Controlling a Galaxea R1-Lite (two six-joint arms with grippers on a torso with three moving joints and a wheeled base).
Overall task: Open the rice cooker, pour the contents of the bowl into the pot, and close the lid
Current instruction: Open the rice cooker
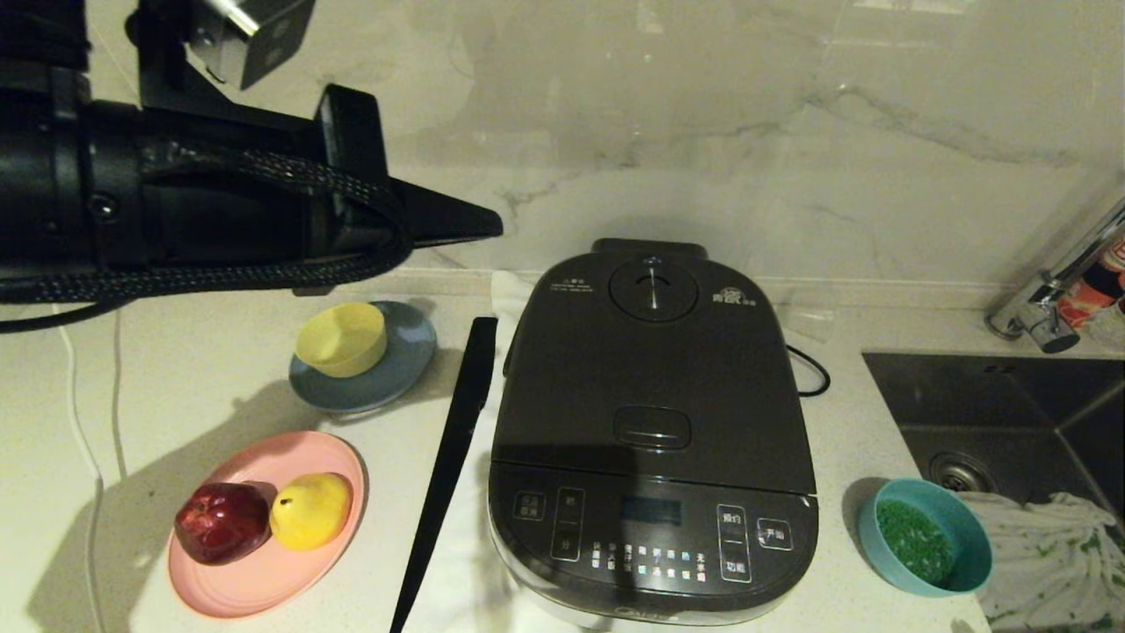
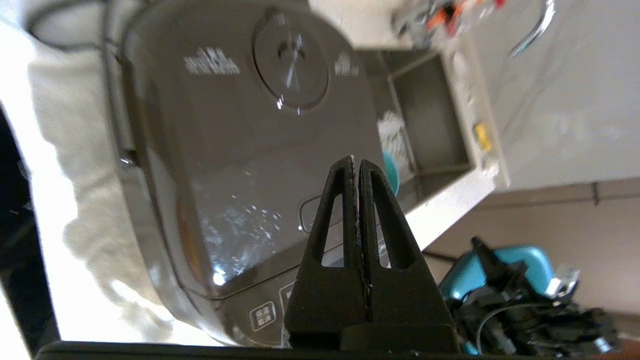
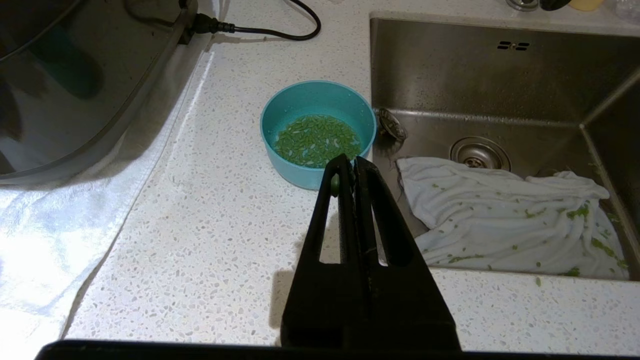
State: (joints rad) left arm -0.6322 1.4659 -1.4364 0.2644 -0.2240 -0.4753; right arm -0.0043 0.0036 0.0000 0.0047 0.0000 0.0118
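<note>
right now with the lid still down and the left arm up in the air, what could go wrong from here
1. The left pincer is shut and hangs above the rice cooker; if it misses the release button, the lid may stay latched.
2. The bowl of green contents sits near the sink edge; a careless grab could tip it in.

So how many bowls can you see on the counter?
2. The yellow bowl sits on the grey-blue plate, left of the rice cooker. The teal bowl with green bits stands right of the cooker, beside the sink.
</note>
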